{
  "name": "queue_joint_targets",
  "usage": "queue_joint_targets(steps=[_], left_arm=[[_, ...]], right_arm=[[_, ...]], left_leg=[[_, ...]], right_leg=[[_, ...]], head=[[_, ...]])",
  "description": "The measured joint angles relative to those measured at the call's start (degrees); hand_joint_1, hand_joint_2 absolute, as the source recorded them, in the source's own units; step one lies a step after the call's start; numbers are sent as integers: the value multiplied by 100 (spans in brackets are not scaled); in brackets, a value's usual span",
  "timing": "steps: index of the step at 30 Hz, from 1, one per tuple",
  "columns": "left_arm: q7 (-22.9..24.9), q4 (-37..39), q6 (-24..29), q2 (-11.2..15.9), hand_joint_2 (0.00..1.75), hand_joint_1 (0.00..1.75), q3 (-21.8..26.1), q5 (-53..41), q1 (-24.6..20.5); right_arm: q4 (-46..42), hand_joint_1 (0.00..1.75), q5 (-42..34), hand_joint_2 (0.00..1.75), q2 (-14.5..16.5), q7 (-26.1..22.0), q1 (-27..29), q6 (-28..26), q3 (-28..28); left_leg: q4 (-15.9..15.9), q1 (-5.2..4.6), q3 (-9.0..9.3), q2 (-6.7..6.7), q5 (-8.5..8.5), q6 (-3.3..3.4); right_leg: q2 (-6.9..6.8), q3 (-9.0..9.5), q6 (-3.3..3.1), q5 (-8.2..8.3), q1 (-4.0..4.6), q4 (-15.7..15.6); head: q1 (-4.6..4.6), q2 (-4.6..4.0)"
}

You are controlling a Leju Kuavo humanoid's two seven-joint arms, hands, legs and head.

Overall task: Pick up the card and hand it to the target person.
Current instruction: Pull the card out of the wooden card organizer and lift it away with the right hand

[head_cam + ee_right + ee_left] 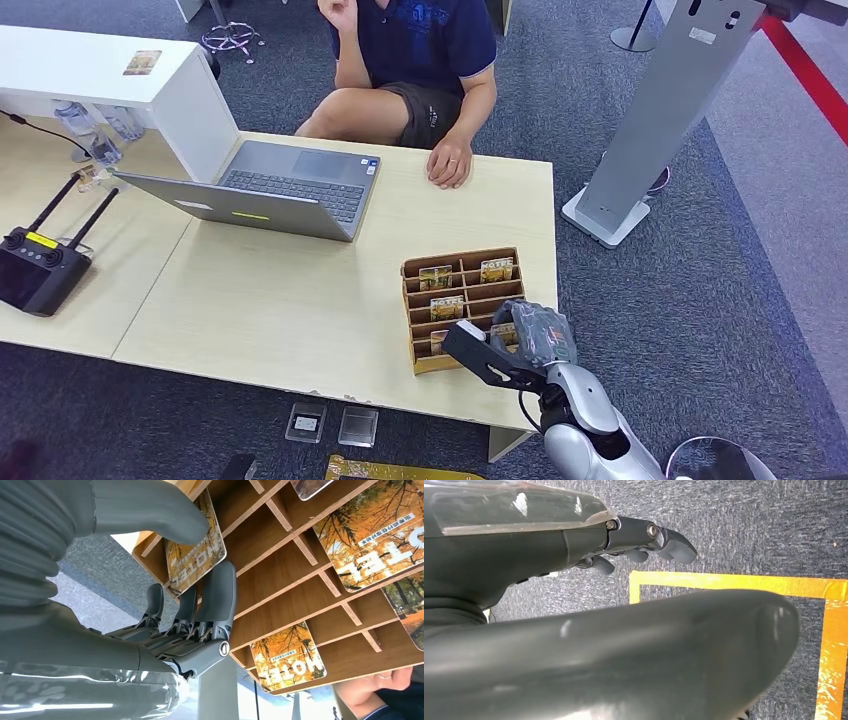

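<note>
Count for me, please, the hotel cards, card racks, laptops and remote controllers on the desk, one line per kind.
Hotel cards: 5
Wooden rack: 1
Laptop: 1
Remote controller: 1
Total: 8

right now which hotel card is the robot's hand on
The card in the rack's near-right slot, pinched by the right hand; the other cards sit untouched.
</note>
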Motion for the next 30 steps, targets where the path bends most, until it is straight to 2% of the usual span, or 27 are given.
queue_joint_targets(steps=[14,26,30], left_arm=[[0,0,-1,0,0,0,1,-4,0],[0,0,-1,0,0,0,-1,-6,0],[0,0,-2,0,175,0,0,-12,0]], right_arm=[[0,102,17,175,-2,39,7,19,-6],[0,159,23,175,-9,44,11,17,-10],[0,174,26,175,-9,37,4,11,-20]], left_leg=[[0,0,0,0,0,0],[0,0,2,0,0,0],[0,0,4,0,0,0]], right_leg=[[0,0,0,0,0,0],[0,1,0,0,0,0],[0,3,0,0,0,0]], head=[[0,0],[-1,0],[0,0]])
